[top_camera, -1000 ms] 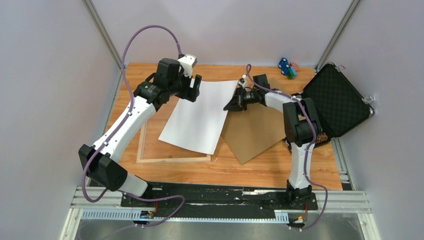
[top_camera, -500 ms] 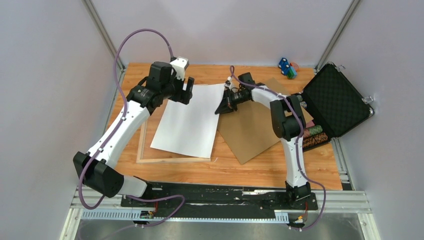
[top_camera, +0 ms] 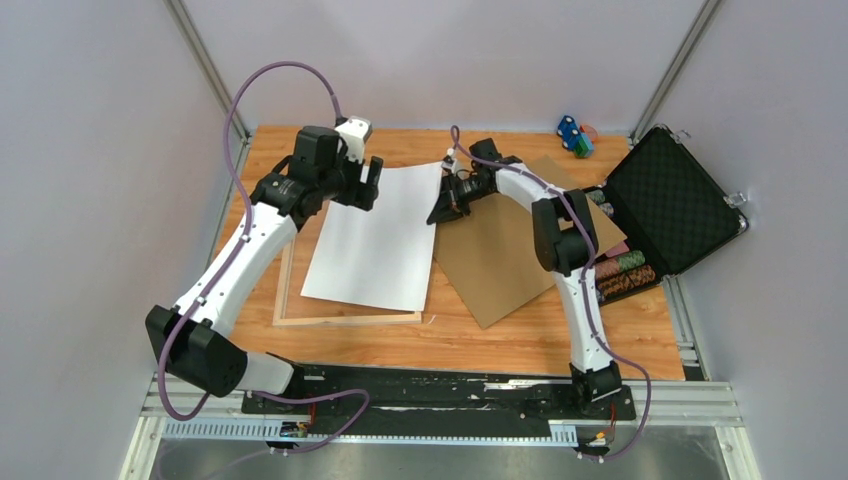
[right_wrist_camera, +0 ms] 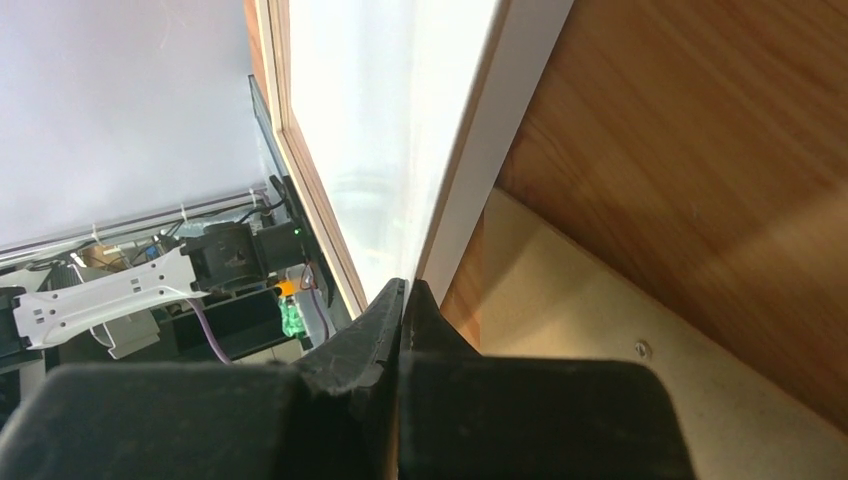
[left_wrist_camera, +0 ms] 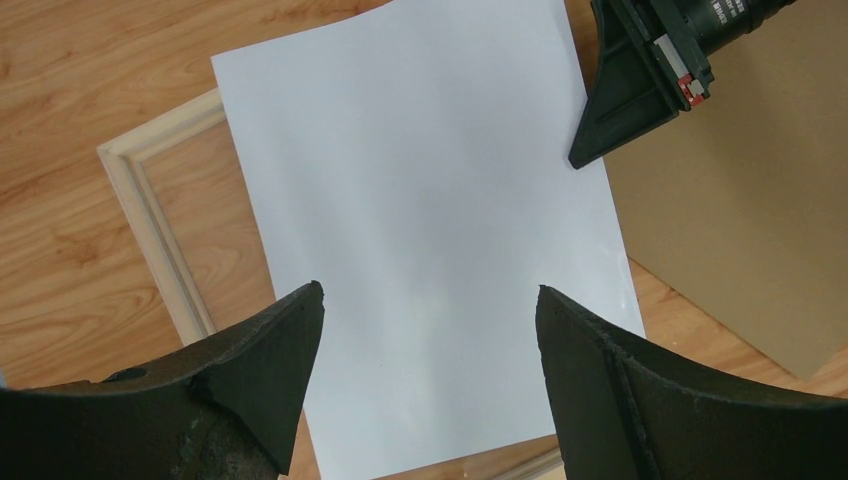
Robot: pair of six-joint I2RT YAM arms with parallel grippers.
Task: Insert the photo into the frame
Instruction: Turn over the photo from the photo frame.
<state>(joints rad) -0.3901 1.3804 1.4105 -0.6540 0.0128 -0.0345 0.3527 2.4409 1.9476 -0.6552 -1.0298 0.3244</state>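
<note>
Photo (top_camera: pixel 375 235), blank white back up, rests across the pale frame (top_camera: pixel 345 319) on the tabletop (top_camera: pixel 500 345). Right hand (top_camera: pixel 436 216) is clamped on its far right edge; left hand (top_camera: pixel 358 194) hovers above, fingers apart.

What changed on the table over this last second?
The right gripper, shut on the edge of the large white rectangular photo sheet, dragged it left, further over the pale wooden frame. The open left gripper drifted left too, above the sheet. The frame, the brown backing board and the black case stayed put.
</note>
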